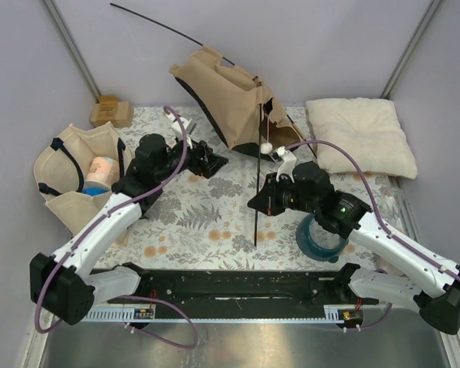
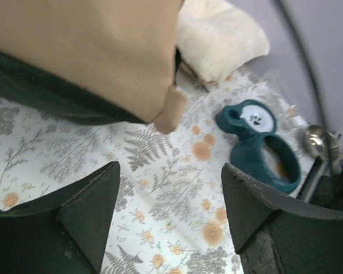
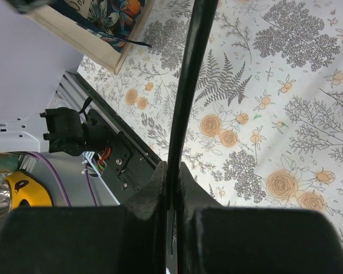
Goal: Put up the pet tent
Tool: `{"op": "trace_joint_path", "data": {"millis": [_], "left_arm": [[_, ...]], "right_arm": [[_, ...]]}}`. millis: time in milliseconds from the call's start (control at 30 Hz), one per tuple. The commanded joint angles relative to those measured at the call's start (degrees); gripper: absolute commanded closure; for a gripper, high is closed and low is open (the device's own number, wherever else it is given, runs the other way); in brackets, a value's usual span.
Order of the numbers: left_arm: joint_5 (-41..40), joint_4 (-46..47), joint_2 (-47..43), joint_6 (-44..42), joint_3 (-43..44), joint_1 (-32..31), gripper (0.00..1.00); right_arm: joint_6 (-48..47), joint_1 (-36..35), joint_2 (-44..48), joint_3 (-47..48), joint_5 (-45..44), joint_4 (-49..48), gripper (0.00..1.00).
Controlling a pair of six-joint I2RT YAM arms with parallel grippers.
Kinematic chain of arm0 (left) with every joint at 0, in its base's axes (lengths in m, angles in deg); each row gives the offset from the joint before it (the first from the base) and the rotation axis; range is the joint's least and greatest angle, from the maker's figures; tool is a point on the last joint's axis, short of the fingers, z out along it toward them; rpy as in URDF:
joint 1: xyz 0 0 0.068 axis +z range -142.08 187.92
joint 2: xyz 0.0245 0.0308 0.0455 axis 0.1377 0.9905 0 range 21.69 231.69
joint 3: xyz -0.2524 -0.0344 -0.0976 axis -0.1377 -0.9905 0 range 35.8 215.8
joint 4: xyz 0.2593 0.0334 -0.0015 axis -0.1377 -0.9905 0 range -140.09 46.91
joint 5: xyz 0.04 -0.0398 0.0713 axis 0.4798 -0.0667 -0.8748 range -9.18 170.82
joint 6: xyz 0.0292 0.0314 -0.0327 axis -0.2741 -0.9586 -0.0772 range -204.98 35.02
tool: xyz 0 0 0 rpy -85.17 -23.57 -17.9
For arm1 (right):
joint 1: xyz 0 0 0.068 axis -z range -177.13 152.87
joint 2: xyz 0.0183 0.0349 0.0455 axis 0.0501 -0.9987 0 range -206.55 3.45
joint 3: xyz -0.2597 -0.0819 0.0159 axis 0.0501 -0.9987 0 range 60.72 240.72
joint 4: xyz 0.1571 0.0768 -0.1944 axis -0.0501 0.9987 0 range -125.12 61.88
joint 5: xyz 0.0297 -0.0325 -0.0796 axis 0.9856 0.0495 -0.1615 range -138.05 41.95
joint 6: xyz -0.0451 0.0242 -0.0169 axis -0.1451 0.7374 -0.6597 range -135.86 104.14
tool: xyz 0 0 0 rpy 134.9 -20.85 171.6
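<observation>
Tent [image 1: 222,96] sits half-slumped at back-centre of worktop [image 1: 207,218], not yet standing square. R claw [image 1: 264,201] is clamped tight on a thin dark pole [image 1: 258,165] running from tent's front to a free end above the worktop. L claw [image 1: 213,162] gapes wide w/ nothing in it, just beside tent's lower corner. Step looks like seating the pole. Next prob needs L claw to pin the fabric edge while R steers pole w/o bending it.

The tan, black-trimmed tent [image 1: 226,96] slumps half-collapsed at upper centre; one dark pole [image 1: 257,222] is held in the air before it.
</observation>
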Motion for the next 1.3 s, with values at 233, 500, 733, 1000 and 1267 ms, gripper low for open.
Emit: {"op": "trace_joint_path", "data": {"millis": [233, 500, 733, 1000, 1267], "left_arm": [[-1.08, 16.25, 11.4, -6.23, 0.35, 0.05, 0.24], [0.49, 16.34, 13.43, -8.95, 2.02, -0.13, 0.23], [-0.47, 20.29, 12.02, -11.15, 0.35, -1.79, 0.23], [-3.1, 18.72, 13.43, -13.52, 1.75, -3.03, 0.58], [-3.02, 16.78, 13.87, -13.61, 3.16, -3.11, 0.94]], "right_arm": [[-0.6, 1.04, -1.07, 3.18, -3.73, -4.99, 1.0], [-0.33, 0.95, -1.15, 3.27, -4.61, -5.08, 1.0], [-0.33, 1.13, -1.86, 3.7, -4.7, -5.08, 1.0], [-0.25, 0.95, -2.91, 4.32, -4.34, -5.08, 1.0], [-0.25, 1.04, -3.0, 4.41, -4.34, -5.17, 1.0]]}}
